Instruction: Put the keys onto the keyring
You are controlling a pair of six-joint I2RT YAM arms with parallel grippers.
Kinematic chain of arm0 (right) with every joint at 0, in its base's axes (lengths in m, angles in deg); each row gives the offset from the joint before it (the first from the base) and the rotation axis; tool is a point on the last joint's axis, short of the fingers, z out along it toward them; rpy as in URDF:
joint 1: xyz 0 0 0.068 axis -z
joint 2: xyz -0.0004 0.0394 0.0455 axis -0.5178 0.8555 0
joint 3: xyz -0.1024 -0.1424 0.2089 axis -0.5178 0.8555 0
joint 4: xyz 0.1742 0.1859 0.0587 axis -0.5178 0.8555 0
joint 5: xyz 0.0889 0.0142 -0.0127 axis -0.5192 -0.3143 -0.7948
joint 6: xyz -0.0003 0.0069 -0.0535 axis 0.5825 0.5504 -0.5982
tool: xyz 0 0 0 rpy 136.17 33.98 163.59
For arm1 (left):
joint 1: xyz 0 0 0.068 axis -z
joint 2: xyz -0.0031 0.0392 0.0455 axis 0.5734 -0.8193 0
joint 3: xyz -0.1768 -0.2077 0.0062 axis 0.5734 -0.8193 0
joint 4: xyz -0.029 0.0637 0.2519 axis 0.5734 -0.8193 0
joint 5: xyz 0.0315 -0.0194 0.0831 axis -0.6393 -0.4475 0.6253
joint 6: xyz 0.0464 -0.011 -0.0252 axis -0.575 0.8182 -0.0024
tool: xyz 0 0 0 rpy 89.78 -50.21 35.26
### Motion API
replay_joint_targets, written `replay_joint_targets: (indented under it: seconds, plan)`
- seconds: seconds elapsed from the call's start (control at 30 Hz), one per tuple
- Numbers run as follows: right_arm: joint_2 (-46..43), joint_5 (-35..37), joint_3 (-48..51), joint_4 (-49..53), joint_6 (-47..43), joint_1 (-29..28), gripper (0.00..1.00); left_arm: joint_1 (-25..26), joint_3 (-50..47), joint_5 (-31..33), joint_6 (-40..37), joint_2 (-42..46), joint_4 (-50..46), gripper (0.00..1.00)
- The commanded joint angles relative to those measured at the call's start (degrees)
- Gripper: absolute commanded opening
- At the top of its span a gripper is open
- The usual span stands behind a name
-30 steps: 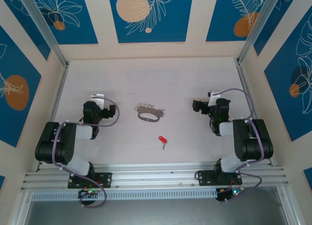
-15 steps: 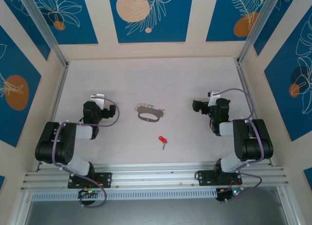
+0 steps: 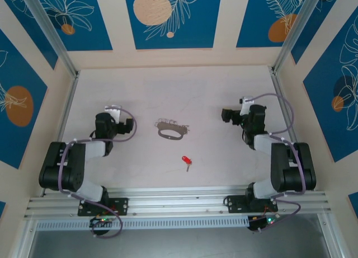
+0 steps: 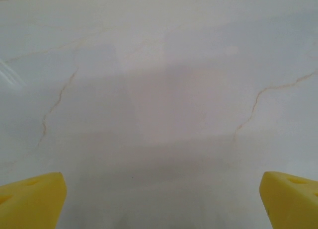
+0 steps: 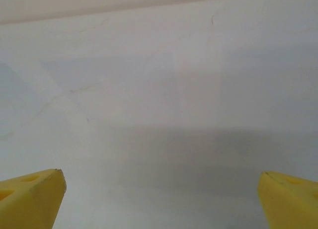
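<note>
Grey metal oval keyring (image 3: 169, 130), red-headed key (image 3: 185, 160) apart on veined white table (image 3: 224, 90).

Pale whitish surface (image 3: 224, 90) w/ faint thin tan veins, walled on 3 sides. 2 things lie on it, apart. Approx mid-surface lies the keyring (image 3: 170, 133), a flat grey oval loop w/ a short string of small silvery pieces (image 3: 172, 124) along its far side. Near-right of keyring lies the key (image 3: 185, 160): red head, silver blade toward near edge.

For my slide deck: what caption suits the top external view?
Open left gripper and right gripper flank the keyring and the separate red key.
</note>
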Motion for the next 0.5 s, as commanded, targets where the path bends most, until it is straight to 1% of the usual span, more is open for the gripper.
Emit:
replay_joint_targets:
  seconds: [0.0,0.03,0.1,0.13,0.17,0.2,0.23,0.27,0.33,0.37,0.47]
  plan:
    - [-3.84,-1.18,-5.82,12.85,4.47,0.01,0.99,-0.72,5.31,-1.78,0.25,4.50,-11.27,1.00]
    - [-4.31,-0.86,-7.23,14.72,8.79,0.40,0.99,-0.71,6.01,-1.32,1.17,6.03,-13.03,1.00]
    - [-4.16,0.90,-10.94,22.28,21.55,2.31,0.99,-0.66,7.66,-1.51,2.96,9.14,-17.57,1.00]
    - [-3.25,-1.28,-13.21,26.02,26.32,3.78,0.99,-0.63,8.78,-1.46,4.48,10.81,-20.21,1.00]
    - [-2.09,-6.57,-14.82,27.52,27.97,5.09,0.99,-0.67,10.02,-1.37,6.49,12.30,-23.21,1.00]
    - [-1.17,-10.33,-15.61,27.98,28.52,5.39,0.99,-0.63,11.22,-1.78,8.19,13.54,-25.50,1.00]
    - [-0.52,-14.05,-16.11,28.27,28.21,5.07,0.97,-0.63,12.35,-2.36,10.46,14.86,-28.07,1.00]
    - [-0.35,-16.72,-16.24,28.59,27.21,4.05,0.92,-0.63,13.69,-2.70,13.34,15.82,-30.98,1.00]
    - [-0.85,-17.45,-16.16,30.95,25.62,0.97,0.89,-0.59,16.52,-4.51,18.00,16.96,-36.69,1.00]
    - [-1.36,-17.52,-15.69,32.03,24.41,-1.06,0.86,-0.54,17.22,-6.09,20.15,17.57,-38.60,1.00]
    - [-2.82,-15.32,-14.09,35.91,22.01,-8.00,0.81,0.01,16.61,-10.18,25.39,19.68,-40.16,1.00]
